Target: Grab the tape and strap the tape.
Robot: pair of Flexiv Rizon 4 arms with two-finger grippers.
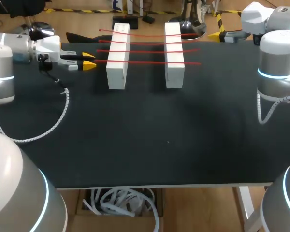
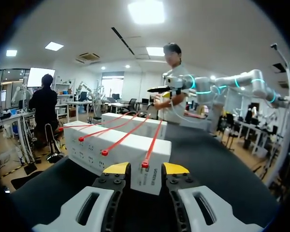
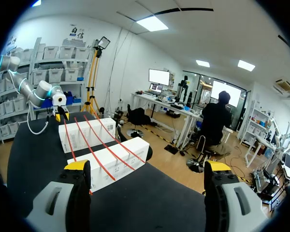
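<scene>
Two long white boxes [image 1: 117, 67] [image 1: 174, 72] lie side by side at the back of the black table. Several red tapes [image 1: 145, 62] stretch across both of them. My left gripper [image 1: 89, 61] is level with the left end of the nearest tape. In the left wrist view the tape's red end [image 2: 145, 164] sits between the yellow tips of this gripper [image 2: 146, 168], with a gap on each side, in front of the near box [image 2: 111, 150]. My right gripper [image 1: 216, 35] hangs at the back right, beyond the tapes' right ends. In its own view it [image 3: 147, 166] stands wide open and holds nothing, with the boxes [image 3: 111, 162] ahead.
A white coiled cable [image 1: 53, 123] loops over the table's left part below the left arm. The black tabletop [image 1: 159, 145] stretches bare from the boxes to its front edge.
</scene>
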